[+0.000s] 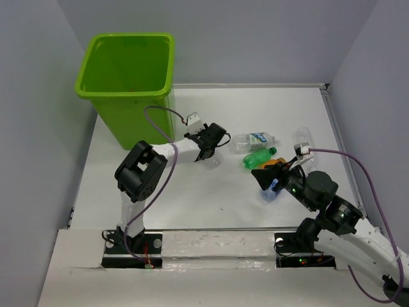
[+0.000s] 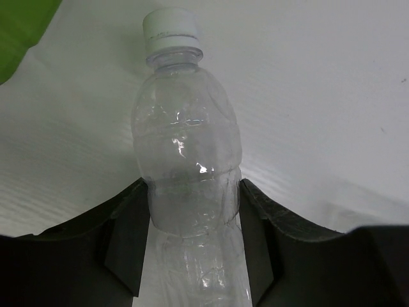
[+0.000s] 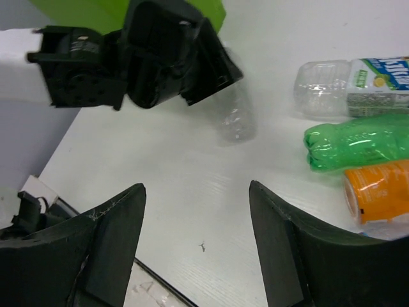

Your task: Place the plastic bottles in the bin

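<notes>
Clear bottle (image 2: 188, 141): you are looking at it held between the fingers (image 2: 124, 246) of your left gripper (image 2: 190, 217), with its white cap (image 2: 169, 32) pointing away from the wrist camera.
Grip point: the jaws are pressing on the lower half of the body, one on each side, while the shoulder and neck are sticking out well past the fingertips.
Height: your views are not showing whether the bottle is resting on the table (image 1: 192, 211) or hanging just above it.
Left gripper: it is clamping the clear bottle and sitting beside the near right corner of the bin (image 1: 124, 93), close to it but apart.
Bin: it is standing upright at the far left of the table, mouth open upward.
Other bottles: a blue-labelled bottle (image 1: 254, 141), a green bottle (image 1: 259, 157) and an orange bottle (image 3: 377, 192) are lying side by side on the table, to the right of your left gripper.
Second clear bottle (image 1: 301, 137): it is lying farther right, near the table's right edge.
Right gripper (image 3: 198, 236): its fingers are standing wide apart with nothing between them, and it is hovering just beside the orange and green bottles, facing your left gripper.
</notes>
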